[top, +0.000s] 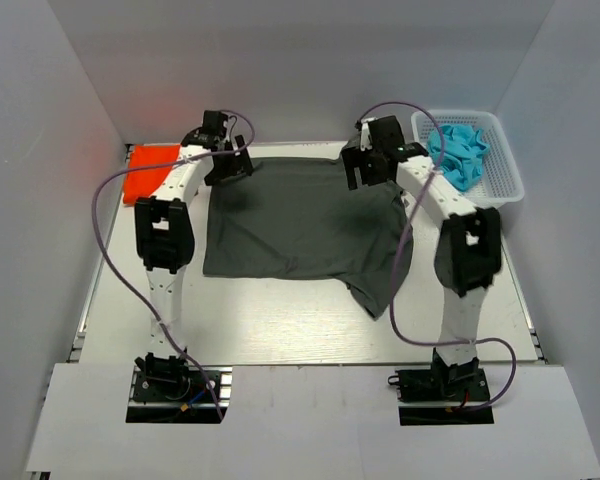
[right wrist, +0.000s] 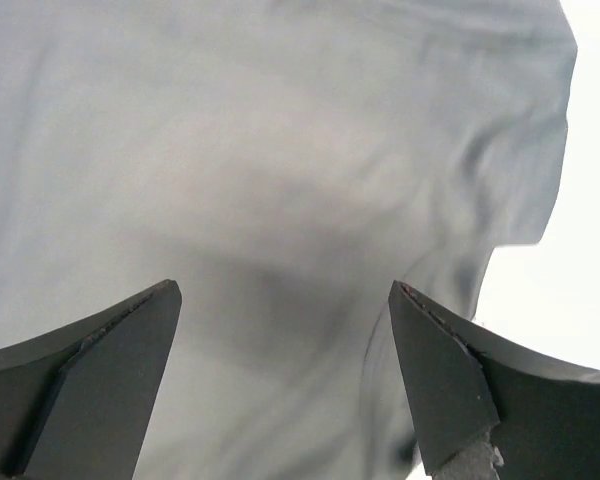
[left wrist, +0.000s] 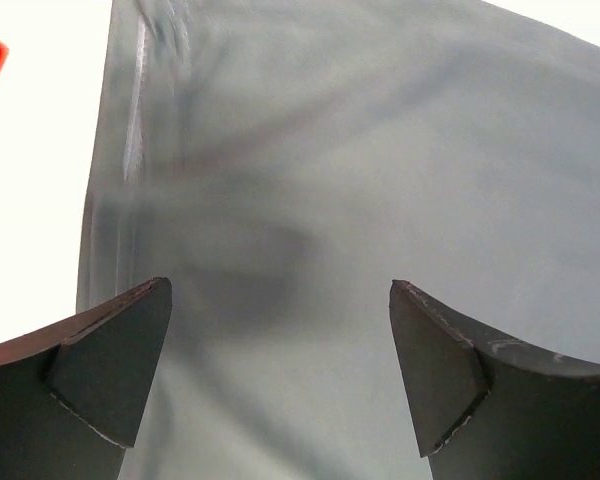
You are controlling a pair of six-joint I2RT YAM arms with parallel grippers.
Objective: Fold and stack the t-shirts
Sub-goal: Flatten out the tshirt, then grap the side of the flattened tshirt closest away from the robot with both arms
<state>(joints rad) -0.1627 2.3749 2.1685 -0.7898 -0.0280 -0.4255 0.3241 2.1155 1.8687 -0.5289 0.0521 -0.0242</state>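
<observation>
Both arms reach forward from their bases at the near edge, elbows bent high and wrists tipped down over the far side of the counter [top: 280, 325]. The left arm [top: 165, 235] ends with the left gripper [top: 230, 165] pointing down, its jaws spread wide and holding nothing. The right arm [top: 468, 250] mirrors it, and the right gripper [top: 365, 172] is likewise wide open and empty.

The charcoal-grey t-shirt [top: 300, 225] lies spread flat right beneath both grippers and runs back from them toward the arm bases. The left gripper hangs over the shirt's far left corner, with the shirt's edge just to its left. The right gripper hangs over the far right corner, where the cloth bunches into soft folds below and to its right. One flap trails off behind the right gripper toward the near edge. The wrist views show that the fingertips hover above the fabric.

The orange-red t-shirt [top: 148, 172] lies folded just to the left of the left gripper. A white basket [top: 507, 175] holding crumpled blue cloth [top: 460, 150] stands to the right of the right gripper
</observation>
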